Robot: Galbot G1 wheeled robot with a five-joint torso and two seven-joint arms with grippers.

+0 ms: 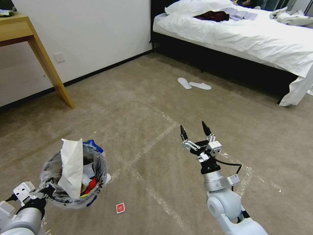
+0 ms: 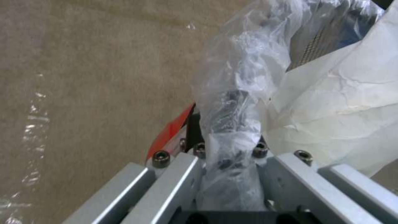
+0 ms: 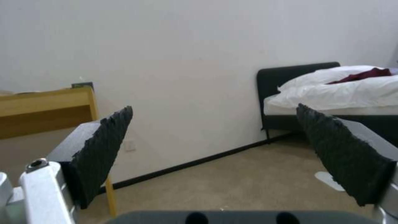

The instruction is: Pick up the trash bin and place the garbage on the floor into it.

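Trash bin (image 1: 75,176) crammed, white paper protruding; left claw (image 1: 49,190) clamped on rim; right claw (image 1: 194,130) spread.

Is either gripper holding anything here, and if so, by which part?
The left gripper is shut on the trash bin, pinching its bag-lined rim on the side nearest the robot. The right gripper is open and empty, raised above the floor.
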